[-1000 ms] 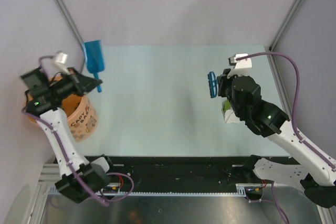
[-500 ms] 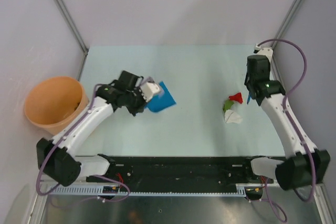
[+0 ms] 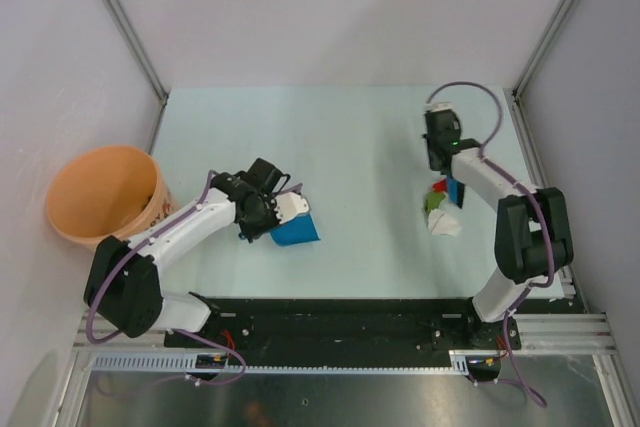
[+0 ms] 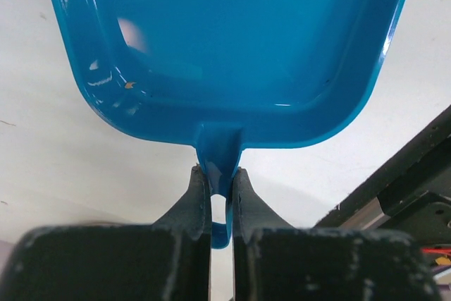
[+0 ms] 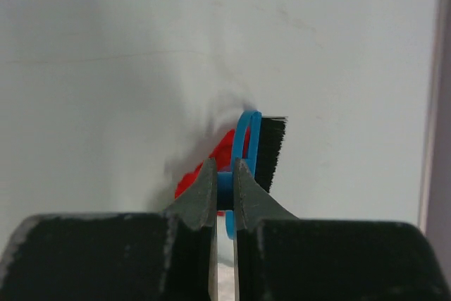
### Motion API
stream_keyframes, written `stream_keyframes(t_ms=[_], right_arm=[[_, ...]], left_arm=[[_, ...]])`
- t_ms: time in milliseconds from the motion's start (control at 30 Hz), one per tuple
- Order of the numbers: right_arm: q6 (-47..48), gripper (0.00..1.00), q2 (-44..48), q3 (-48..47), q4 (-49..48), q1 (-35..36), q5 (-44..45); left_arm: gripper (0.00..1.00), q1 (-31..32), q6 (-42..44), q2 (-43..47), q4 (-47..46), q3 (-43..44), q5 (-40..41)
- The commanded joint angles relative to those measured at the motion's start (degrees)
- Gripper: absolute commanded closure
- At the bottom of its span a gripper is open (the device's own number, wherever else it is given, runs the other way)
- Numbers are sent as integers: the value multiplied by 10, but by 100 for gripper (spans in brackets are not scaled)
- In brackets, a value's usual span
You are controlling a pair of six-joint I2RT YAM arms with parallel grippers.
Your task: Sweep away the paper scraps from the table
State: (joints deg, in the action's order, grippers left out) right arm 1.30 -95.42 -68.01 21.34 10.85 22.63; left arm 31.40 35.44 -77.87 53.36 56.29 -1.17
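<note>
— Where are the paper scraps (image 3: 441,213)?

— In a small cluster on the counter (image 3: 350,137), close to its right edge and somewhat nearer the near edge than the far one. The red scrap (image 3: 438,186) lies farthest back, the green scrap (image 3: 433,202) is just in front of it, and the white scrap (image 3: 446,226) is nearest the near edge.

— What is the right claw (image 3: 449,185) doing?

— It is pinched down to a thin slit on the blue handle of the brush (image 5: 248,139). In the wrist view the black bristles point to the right, and the red scrap sits right against the brush.

— And the left claw (image 4: 218,182)?

— It is clamped on the handle stub of the dustpan (image 4: 232,40), fingers nearly touching. The dustpan is left of the counter's middle, toward the near edge and well apart from the scraps. I cannot tell whether its lip touches the counter.

— Anything else?

— An orange bucket (image 3: 60,187) stands past the counter's left edge.
</note>
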Motion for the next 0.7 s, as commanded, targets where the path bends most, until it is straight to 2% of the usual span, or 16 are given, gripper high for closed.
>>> stream_keyframes(t_ms=[0, 233, 333, 400, 567, 667], right_arm=[[10, 100, -18, -3, -66, 126, -67], [-57, 100, 2, -3, -117, 281, -123], [-45, 100, 17, -3, -127, 327, -162], [-35, 100, 30, -3, -118, 353, -154], [-47, 100, 122, -3, -88, 361, -140], [-60, 100, 153, -3, -67, 357, -53]], left_arm=[[100, 4, 45, -3, -5, -34, 11], [100, 0, 67, -14, -13, -62, 11], [100, 0, 63, -26, -19, -65, 26], [100, 0, 55, -37, -19, -65, 23], [100, 2, 53, -57, -25, -55, -19], [100, 2, 44, -78, -28, -29, -9]])
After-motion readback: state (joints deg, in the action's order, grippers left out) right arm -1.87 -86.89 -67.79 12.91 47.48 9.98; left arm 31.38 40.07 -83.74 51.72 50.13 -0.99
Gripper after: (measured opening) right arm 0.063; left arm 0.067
